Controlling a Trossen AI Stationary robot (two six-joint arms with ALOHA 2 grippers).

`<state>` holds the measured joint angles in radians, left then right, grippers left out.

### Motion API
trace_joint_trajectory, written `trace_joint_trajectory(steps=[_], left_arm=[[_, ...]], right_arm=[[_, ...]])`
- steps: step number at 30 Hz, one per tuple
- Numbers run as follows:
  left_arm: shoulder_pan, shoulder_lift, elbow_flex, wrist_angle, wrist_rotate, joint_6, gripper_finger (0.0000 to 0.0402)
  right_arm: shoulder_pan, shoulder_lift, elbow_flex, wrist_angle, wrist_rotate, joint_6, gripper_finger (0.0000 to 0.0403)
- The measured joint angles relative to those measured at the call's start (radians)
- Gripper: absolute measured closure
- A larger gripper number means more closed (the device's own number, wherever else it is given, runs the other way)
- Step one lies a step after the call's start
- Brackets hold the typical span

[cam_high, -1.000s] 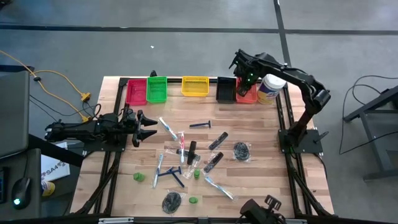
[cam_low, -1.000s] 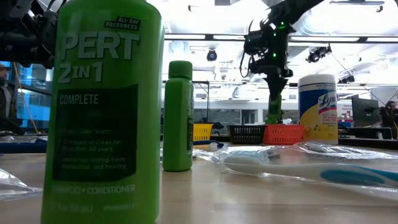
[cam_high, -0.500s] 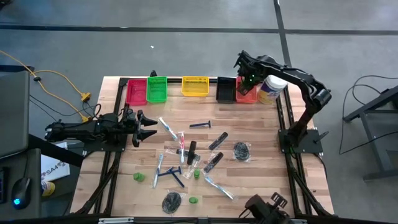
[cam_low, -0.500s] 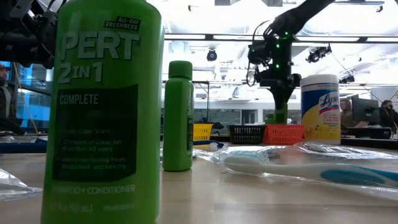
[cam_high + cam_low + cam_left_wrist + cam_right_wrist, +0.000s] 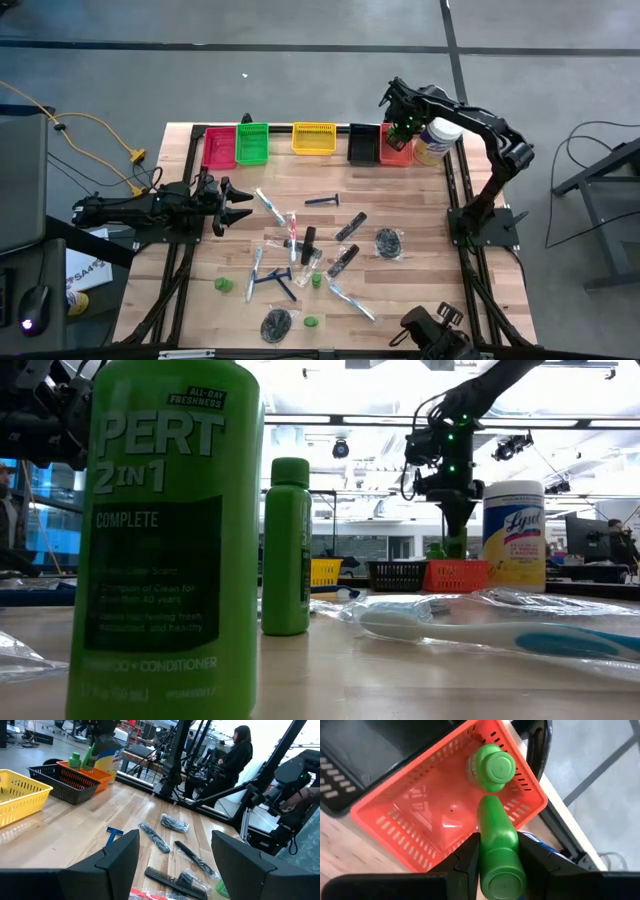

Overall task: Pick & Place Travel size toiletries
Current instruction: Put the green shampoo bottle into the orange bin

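Note:
My right gripper point(image 5: 405, 128) hangs over the orange bin point(image 5: 415, 815) at the table's far right and is shut on a small green bottle point(image 5: 496, 837). A second green bottle point(image 5: 490, 766) stands upright inside that bin. More toiletries lie loose mid-table: a blue razor point(image 5: 322, 200), black combs point(image 5: 348, 228), a mesh puff point(image 5: 388, 242), a wrapped toothbrush point(image 5: 352, 300) and green bottles point(image 5: 222, 285). My left gripper point(image 5: 235, 205) waits open at the table's left side, pointing level across it. My right gripper pinches the green bottle's round body point(image 5: 495, 855) between its two fingers point(image 5: 470, 857), close to the bottle's upper end. The fingers come from above, pointing steeply down. The bottle hangs nearly upright below them, its lower end inside the orange bin.
Along the far edge stand a pink bin point(image 5: 218, 148), a green bin point(image 5: 252, 143), a yellow bin point(image 5: 313, 138) and a black bin point(image 5: 364, 143). A large white jar point(image 5: 435, 140) stands right beside the orange bin. Two green bottles point(image 5: 165, 540) stand close to the low camera.
My right gripper has carried the green bottle a little toward the table's right edge, nearer the white jar, and slightly down over the orange bin. It has stayed shut on the bottle.

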<state>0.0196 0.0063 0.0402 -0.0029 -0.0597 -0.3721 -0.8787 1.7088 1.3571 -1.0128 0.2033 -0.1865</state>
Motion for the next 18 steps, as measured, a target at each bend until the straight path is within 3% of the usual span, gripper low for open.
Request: trace_joint_trajectory(steps=[7, 18], left_arm=[[0.0, 0.0, 0.0, 0.0, 0.0, 0.0, 0.016], [0.0, 0.0, 0.0, 0.0, 0.0, 0.0, 0.016]], right_arm=[[0.0, 0.0, 0.0, 0.023, 0.0, -0.205, 0.0308], [-0.032, 0.033, 0.0, 0.049, -0.002, -0.382, 0.0308]])
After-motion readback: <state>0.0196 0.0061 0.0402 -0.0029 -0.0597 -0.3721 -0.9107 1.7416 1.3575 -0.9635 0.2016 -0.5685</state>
